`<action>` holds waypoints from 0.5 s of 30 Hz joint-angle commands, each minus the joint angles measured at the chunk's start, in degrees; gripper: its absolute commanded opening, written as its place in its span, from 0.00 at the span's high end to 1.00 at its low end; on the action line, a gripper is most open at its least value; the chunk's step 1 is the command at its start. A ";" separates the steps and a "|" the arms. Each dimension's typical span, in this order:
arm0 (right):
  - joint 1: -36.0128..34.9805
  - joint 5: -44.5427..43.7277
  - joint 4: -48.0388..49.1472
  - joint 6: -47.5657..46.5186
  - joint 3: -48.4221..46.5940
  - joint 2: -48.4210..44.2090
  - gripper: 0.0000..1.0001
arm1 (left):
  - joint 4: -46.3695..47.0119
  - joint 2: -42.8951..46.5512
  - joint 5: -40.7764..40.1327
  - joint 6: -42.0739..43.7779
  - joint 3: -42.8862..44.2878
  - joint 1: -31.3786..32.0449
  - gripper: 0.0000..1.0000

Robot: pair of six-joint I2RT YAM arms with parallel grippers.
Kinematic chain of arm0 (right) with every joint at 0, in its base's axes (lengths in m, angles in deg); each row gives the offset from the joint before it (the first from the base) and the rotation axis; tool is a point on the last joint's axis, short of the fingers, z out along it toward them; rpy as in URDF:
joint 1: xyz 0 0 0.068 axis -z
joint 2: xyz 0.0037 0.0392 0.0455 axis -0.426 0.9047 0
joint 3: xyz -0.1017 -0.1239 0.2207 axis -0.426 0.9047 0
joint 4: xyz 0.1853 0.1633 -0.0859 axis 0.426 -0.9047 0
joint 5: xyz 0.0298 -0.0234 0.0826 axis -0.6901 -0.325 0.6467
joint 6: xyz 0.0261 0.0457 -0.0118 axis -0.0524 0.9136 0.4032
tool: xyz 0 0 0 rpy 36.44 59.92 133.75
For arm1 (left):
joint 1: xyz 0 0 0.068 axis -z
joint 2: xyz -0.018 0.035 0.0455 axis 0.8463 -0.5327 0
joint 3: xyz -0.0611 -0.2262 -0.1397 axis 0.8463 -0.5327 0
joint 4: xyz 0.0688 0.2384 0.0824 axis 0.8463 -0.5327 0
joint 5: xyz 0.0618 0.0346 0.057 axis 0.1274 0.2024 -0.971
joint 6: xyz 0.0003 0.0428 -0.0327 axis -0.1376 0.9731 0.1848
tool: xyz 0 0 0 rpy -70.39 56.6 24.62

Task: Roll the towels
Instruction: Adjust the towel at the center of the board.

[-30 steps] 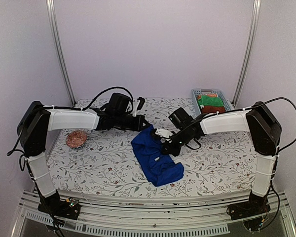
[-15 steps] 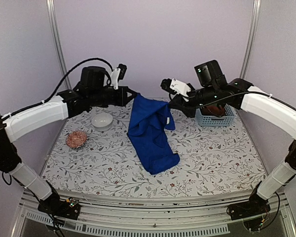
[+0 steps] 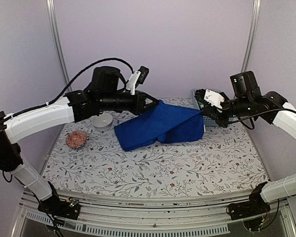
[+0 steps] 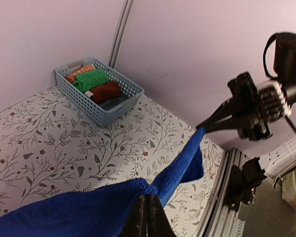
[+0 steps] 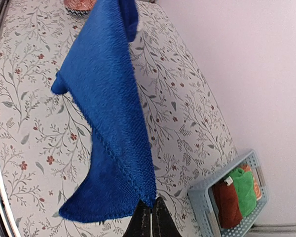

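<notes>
The blue towel point(image 3: 158, 126) is soft and fuzzy. It hangs stretched over the middle of the table point(image 3: 138, 168). The left gripper point(image 3: 156, 102) pinches one corner tight. The right gripper point(image 3: 203, 112) pinches another. The red towel point(image 4: 106, 92) sits in a holey basket point(image 4: 84, 101) at the far right corner.

pale lilac walls point(image 3: 153, 44) rise behind the jaws, evenly lit. two metal rails point(image 3: 61, 54) stand upright in the back corners, one outside each pair. below the jaws lies a table point(image 3: 153, 170) covered in white leaf-and-flower print, with a metal frame point(image 3: 153, 219) along its near edge.
</notes>
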 commanded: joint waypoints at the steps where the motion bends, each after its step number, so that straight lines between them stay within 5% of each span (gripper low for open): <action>1: 10.97 -2.33 -0.95 -2.09 7.06 -2.95 0.98 | -6.03 -9.31 1.58 4.44 3.37 0.75 0.78; 3: 17.35 -2.56 0.54 -2.68 9.86 -2.94 0.98 | -8.01 -11.60 -1.74 7.13 3.94 0.78 0.65; 6: 19.86 -3.81 1.69 -2.55 14.45 -1.12 0.98 | -8.34 -12.35 -6.03 10.21 0.65 0.67 0.57; 15: 19.97 -3.85 13.73 6.34 23.14 7.48 0.98 | -13.30 -12.30 -11.11 10.13 -12.36 0.76 0.67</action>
